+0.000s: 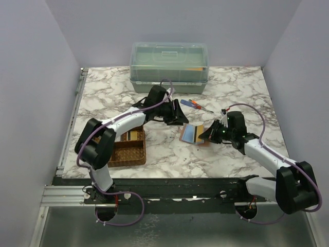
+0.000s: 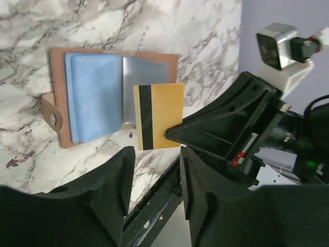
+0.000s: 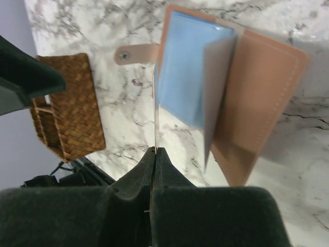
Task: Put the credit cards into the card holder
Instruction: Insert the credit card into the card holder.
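One gold card (image 2: 158, 116) sits pinched by its edge in the right pincer (image 2: 172, 135), just beyond its tips over the open card holder (image 3: 262, 98), likely lined up for a slot. Left pincer (image 2: 157, 170) gapes empty above, giving room.

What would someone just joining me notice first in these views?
The eye goes first to the gold card with a black stripe, pinched at its edge by the right gripper and overlapping the open card holder in the middle of the table. The left gripper hovers open close by, holding nothing. A woven tray sits beside the left arm.
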